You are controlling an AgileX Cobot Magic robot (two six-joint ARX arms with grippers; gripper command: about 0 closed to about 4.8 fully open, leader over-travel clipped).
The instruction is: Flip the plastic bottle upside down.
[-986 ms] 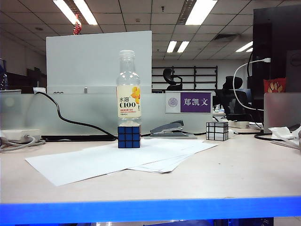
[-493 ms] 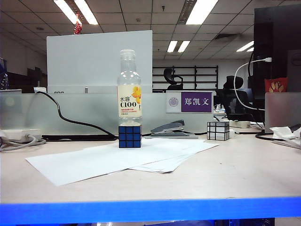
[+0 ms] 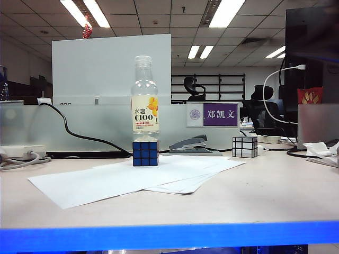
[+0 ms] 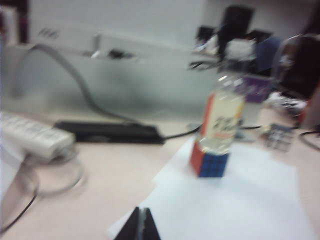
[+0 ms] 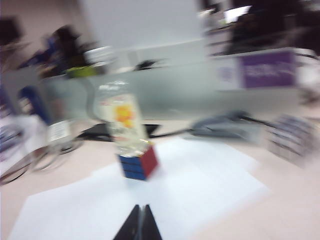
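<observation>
Nearest the cameras: left gripper (image 4: 142,226), fingers pressed together, empty, low in the left wrist view over the white paper sheets (image 3: 132,180). Right gripper (image 5: 140,224), likewise shut on nothing, hanging above the same sheets. Only the right arm shows in the exterior view, as a dark blur at the upper right; both arms sit well short of the target.

Mid-surface, centre-left of the exterior frame: the plastic bottle (image 3: 144,95) stands upright, cap up, perched on a blue-faced puzzle cube (image 3: 145,154), which rests at the back edge of the paper. Bottle is untouched and not yet flipped.

Handling, as judged: clear body looks empty or close to it, so light, thin-walled, likely to dent under a hard squeeze. Smooth plastic and a glossy label suggest a slippery hold. Tall and narrow on a small cube top, so a sideways nudge could topple it or shift the cube. Best hold seems to be the labelled mid-body, where the wall is straight and widest; the waisted part below the cap is a second choice. The fingers must spread first.

Farther back: stapler (image 3: 190,144), silver mirror cube (image 3: 244,146), frosted partition (image 3: 79,124) with purple name plate (image 3: 214,115).
</observation>
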